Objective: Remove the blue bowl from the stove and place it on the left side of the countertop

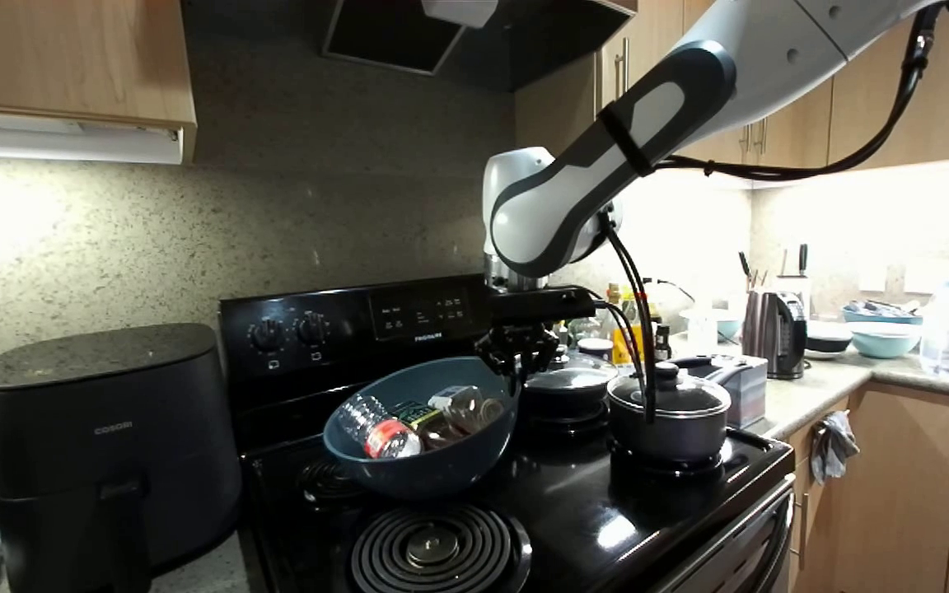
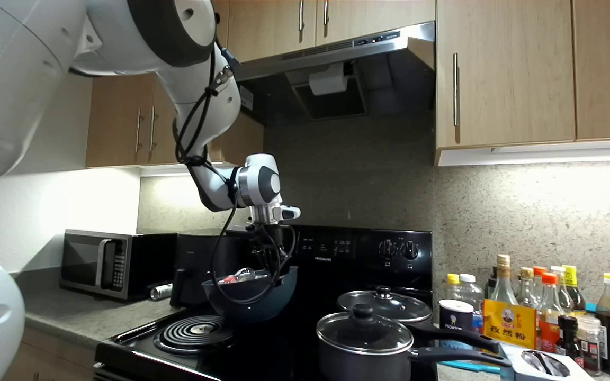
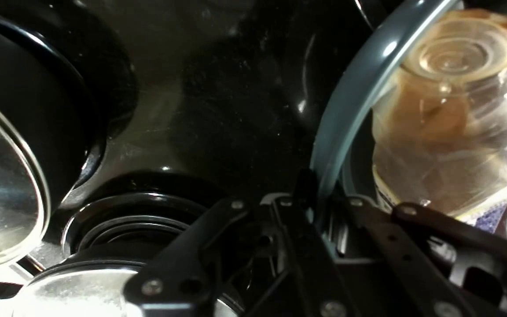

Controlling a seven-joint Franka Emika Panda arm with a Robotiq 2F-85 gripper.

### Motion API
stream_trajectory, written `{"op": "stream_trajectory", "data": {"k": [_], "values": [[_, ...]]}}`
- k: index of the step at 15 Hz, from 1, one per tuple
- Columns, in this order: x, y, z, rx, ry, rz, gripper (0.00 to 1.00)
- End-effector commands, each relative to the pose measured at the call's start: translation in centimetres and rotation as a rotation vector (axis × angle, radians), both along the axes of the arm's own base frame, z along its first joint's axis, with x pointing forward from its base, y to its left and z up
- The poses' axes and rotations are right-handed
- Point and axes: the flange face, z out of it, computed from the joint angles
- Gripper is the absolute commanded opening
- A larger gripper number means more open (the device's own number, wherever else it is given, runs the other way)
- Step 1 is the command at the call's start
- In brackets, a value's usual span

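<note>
The large blue bowl [image 1: 441,476] hangs tilted over the left part of the black stove [image 1: 561,502], its gripped side higher. The bowl also shows in an exterior view [image 2: 254,305] above the stove top [image 2: 284,344]. It holds clear plastic bottles [image 1: 392,438]. My gripper [image 1: 517,372] is closed around the bowl's rim, also in an exterior view [image 2: 274,263]. In the wrist view the rim [image 3: 346,110] runs down between the two fingers [image 3: 321,198]. The bowl's underside is hidden, so I cannot tell whether it touches the stove at its lower side.
A lidded black pot [image 1: 672,428] and a lidded pan [image 1: 565,383] stand on the stove's right part. A coil burner [image 1: 433,545] lies in front of the bowl. A black air fryer [image 1: 104,445] stands left of the stove, with a microwave [image 2: 98,262] beyond it.
</note>
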Motion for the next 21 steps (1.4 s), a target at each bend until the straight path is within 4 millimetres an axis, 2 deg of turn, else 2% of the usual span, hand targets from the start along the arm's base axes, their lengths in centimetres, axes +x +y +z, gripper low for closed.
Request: {"op": "stream_trajectory", "data": {"k": [1,7,10,13,17,18,19,21], "values": [[-1.0,0.3,3.2,0.086,-0.020,0.003,0.02],[-3.0,1.1,7.1,0.220,-0.054,0.007,0.02],[-3.6,1.7,7.9,0.271,-0.040,0.033,0.02],[-4.4,3.8,6.7,0.262,0.014,0.112,0.02],[-6.1,7.2,3.8,0.177,0.063,0.235,0.02],[-6.3,7.7,3.2,0.146,0.058,0.253,0.02],[-5.8,7.2,1.5,0.164,0.113,0.205,0.09],[-6.4,8.1,0.6,0.137,0.124,0.238,0.09]]}}
